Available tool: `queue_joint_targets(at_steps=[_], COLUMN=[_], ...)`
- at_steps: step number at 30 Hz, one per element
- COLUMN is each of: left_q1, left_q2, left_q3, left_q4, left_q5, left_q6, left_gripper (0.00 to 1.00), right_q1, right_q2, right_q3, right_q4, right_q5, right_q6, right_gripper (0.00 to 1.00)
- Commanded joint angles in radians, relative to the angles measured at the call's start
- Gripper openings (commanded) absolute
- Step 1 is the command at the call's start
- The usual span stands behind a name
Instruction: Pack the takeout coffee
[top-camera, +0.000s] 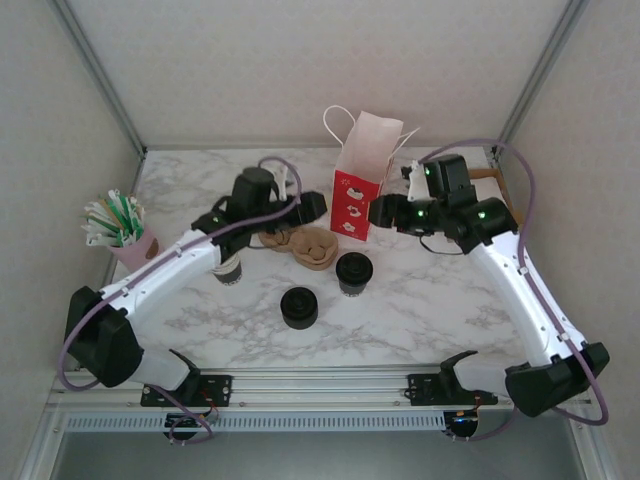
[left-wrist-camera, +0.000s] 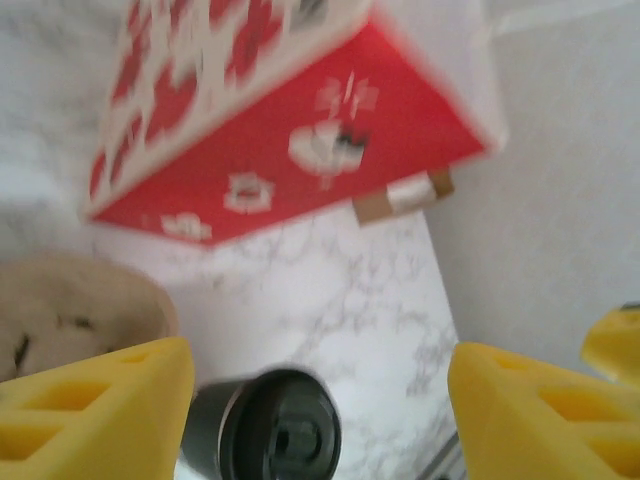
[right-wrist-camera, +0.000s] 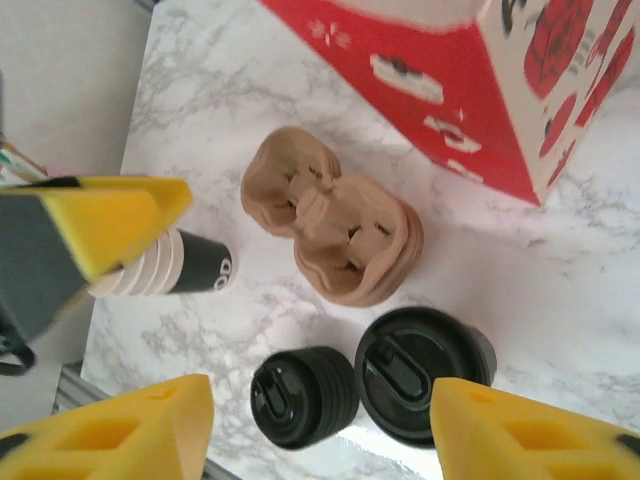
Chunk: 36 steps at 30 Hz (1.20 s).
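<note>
Takeout coffee (top-camera: 354, 273): upright on the counter (top-camera: 440, 300), lid on, just in front of the red-and-white paper bag (top-camera: 356, 195) and outside it.

Left claw (top-camera: 316, 206): close beside the bag's left side, released. Its yellow fingers (left-wrist-camera: 100, 400) stand well apart with nothing between them.

Right claw (top-camera: 381, 212): close beside the bag's right side, also released and empty.

Pulp cup carrier (top-camera: 308, 245): lying in front of the bag's left corner.

Stack of black lids (top-camera: 299, 307): farther from the bag than the coffee.
</note>
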Motion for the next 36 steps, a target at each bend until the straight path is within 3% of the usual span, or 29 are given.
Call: queue_joint_targets(at_steps=[1,5,9,14,20,31,36], left_q1=[0.053,0.096,0.108,0.103,0.069,-0.037,-0.1], left_q2=[0.08,0.194,0.343,0.496,0.57,0.542,0.547], left_q3=[0.141,0.275,0.414,0.525,0.527,0.369,0.354], left_q4=[-0.049,-0.071,-0.105,-0.091,-0.042,0.121,0.169], left_q5=[0.008,-0.009,-0.002,0.066,0.12,0.131,0.139], left_q6=[0.041,0.034,0.032,0.0,-0.037,-0.128,-0.157], left_gripper=[0.65,0.53,0.47,0.37,0.3,0.28,0.28], right_q1=[0.004,0.004,0.005,0.003,0.004,0.004,0.003], right_q2=[0.069,0.106,0.081,0.037,0.033,0.155,0.242], right_q3=[0.108,0.19,0.194,0.184,0.214,0.405,0.503], right_q4=[-0.072,-0.107,-0.138,-0.199,-0.268,-0.278,-0.279], right_q5=[0.051,0.085,0.109,0.2,0.337,0.341,0.281], right_q6=[-0.051,-0.059,-0.059,-0.053,-0.002,-0.063,-0.163], right_gripper=[0.66,0.76,0.99,0.99,0.99,0.99,0.98])
